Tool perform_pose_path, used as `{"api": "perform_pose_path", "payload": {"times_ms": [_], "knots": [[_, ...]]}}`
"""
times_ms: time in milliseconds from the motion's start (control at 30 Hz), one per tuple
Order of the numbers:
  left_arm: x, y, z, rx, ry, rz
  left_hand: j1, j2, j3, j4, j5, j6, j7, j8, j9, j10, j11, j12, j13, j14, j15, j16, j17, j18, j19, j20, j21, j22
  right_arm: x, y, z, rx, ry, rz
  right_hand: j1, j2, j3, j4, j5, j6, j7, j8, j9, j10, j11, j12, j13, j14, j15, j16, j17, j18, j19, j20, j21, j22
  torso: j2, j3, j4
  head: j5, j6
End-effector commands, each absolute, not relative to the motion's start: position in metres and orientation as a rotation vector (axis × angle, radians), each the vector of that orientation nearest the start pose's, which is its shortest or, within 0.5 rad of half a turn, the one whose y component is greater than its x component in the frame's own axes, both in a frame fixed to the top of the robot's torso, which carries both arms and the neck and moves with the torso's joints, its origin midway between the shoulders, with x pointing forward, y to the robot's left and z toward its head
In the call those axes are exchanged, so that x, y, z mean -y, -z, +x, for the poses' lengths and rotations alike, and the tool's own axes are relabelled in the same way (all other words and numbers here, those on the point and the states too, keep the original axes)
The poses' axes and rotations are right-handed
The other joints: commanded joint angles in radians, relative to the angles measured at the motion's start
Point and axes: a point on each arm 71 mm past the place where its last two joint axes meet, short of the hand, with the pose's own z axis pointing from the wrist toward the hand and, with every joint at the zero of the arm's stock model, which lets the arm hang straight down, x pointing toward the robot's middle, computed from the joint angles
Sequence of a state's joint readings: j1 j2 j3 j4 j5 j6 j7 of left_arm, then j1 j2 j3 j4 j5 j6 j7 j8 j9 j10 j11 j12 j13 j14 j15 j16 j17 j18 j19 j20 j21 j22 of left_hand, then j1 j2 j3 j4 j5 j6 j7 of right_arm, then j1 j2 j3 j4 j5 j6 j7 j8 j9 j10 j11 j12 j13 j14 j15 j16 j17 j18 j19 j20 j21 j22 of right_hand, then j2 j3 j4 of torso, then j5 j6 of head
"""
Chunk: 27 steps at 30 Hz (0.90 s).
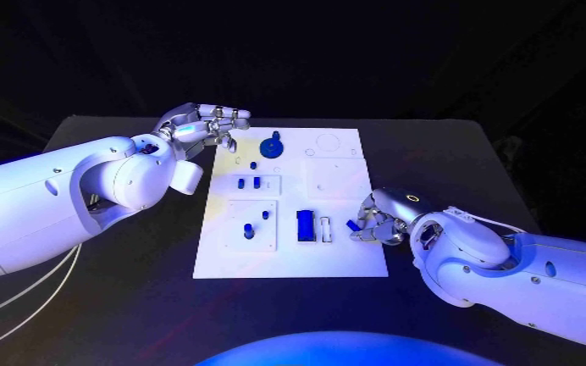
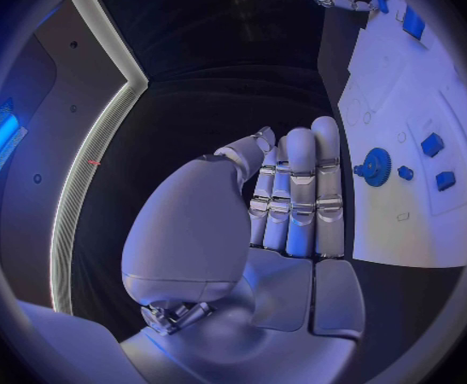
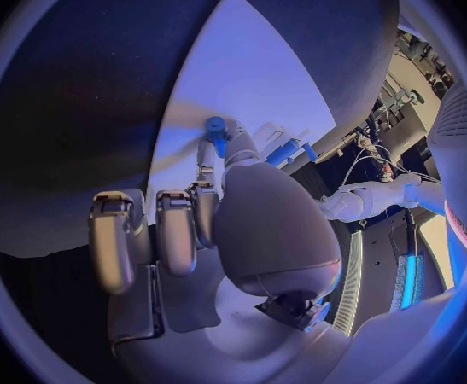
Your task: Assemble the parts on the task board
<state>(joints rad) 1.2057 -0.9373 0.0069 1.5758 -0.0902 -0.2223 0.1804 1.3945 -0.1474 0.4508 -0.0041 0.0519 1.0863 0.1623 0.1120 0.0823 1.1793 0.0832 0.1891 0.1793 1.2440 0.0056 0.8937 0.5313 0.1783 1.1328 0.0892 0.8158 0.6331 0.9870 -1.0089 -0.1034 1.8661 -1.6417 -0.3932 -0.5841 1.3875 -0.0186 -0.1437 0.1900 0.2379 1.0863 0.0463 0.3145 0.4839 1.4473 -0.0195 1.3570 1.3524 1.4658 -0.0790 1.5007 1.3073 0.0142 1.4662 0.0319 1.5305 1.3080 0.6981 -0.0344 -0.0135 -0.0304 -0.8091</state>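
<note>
The white task board (image 1: 293, 260) lies in the middle of the black table. My right hand (image 1: 381, 218) is at the board's right edge and pinches a small blue part (image 1: 354, 225), which sits at its fingertips (image 3: 216, 130). A long blue block (image 1: 306, 225) and a pale bar (image 1: 326, 229) stand just left of that hand. A blue gear (image 1: 271, 146) sits near the far left of the board. My left hand (image 1: 207, 124) hovers off the board's far left corner, fingers straight (image 2: 297, 188) and holding nothing; the gear (image 2: 376, 165) lies just beyond them.
More small blue parts stand in the board's left panels: a pair (image 1: 251, 183) and two pegs (image 1: 249, 230). The board's far right part (image 1: 329, 163) shows only pale outlines. Black table (image 1: 122, 298) surrounds the board.
</note>
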Motion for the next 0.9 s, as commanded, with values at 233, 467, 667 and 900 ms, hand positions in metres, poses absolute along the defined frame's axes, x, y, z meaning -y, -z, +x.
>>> {"api": "perform_pose_path", "payload": {"times_ms": [233,467,667,900], "knots": [[-0.231,0.166,0.482,-1.615,1.498,-1.102,-0.006,0.002,-0.004,0.0,-0.001,-0.008,0.001,0.004,-0.001,-0.007,0.003,0.006,0.001,-0.006,0.0,-0.006,-0.001,0.006,0.007,0.003,-0.007,-0.001,0.207,0.271,0.363,-1.936,-0.323,0.002,0.084,0.052,0.066,0.002,0.104,0.003,-0.007,-0.013,-0.016,0.003,-0.013,-0.012,0.04,0.078,-0.011,-0.002,0.138,-0.007,0.091,-0.009,0.008,0.253,0.001,-0.0007,0.002,-0.002,0.0],[-0.231,0.166,0.482,-1.616,1.498,-1.103,-0.005,0.004,-0.004,-0.001,0.0,-0.009,0.001,0.005,-0.001,-0.008,0.003,0.007,0.001,-0.006,0.0,-0.006,-0.002,0.006,0.008,0.003,-0.008,-0.002,0.207,0.266,0.36,-1.953,-0.364,0.094,0.06,0.029,0.122,0.034,0.186,0.005,-0.007,-0.016,-0.015,0.005,-0.014,-0.014,0.041,0.079,-0.012,-0.001,0.14,-0.008,0.092,-0.01,0.01,0.254,0.0,-0.0016,0.003,-0.006,-0.003],[-0.231,0.166,0.482,-1.618,1.498,-1.103,-0.003,0.005,-0.003,-0.002,0.0,-0.009,0.0,0.005,-0.001,-0.008,0.003,0.008,0.002,-0.006,0.0,-0.006,-0.002,0.006,0.008,0.003,-0.008,-0.002,0.204,0.256,0.363,-1.943,-0.433,0.186,0.049,0.018,0.164,0.054,0.216,0.002,-0.005,-0.019,-0.013,0.01,-0.012,-0.006,0.048,0.081,-0.011,0.004,0.149,-0.009,0.095,-0.009,0.018,0.256,0.0,-0.0013,0.0044,-0.01,-0.001],[-0.23,0.166,0.481,-1.618,1.5,-1.102,-0.003,0.005,-0.003,-0.002,0.0,-0.009,0.0,0.005,-0.001,-0.008,0.003,0.008,0.002,-0.006,0.0,-0.006,-0.002,0.006,0.008,0.003,-0.008,-0.002,0.195,0.244,0.365,-1.92,-0.519,0.273,0.039,0.009,0.182,0.065,0.216,0.002,-0.004,-0.02,-0.012,0.012,-0.011,-0.004,0.051,0.081,-0.01,0.005,0.15,-0.009,0.095,-0.008,0.017,0.256,0.001,-0.0017,0.0052,-0.012,-0.002]]}}
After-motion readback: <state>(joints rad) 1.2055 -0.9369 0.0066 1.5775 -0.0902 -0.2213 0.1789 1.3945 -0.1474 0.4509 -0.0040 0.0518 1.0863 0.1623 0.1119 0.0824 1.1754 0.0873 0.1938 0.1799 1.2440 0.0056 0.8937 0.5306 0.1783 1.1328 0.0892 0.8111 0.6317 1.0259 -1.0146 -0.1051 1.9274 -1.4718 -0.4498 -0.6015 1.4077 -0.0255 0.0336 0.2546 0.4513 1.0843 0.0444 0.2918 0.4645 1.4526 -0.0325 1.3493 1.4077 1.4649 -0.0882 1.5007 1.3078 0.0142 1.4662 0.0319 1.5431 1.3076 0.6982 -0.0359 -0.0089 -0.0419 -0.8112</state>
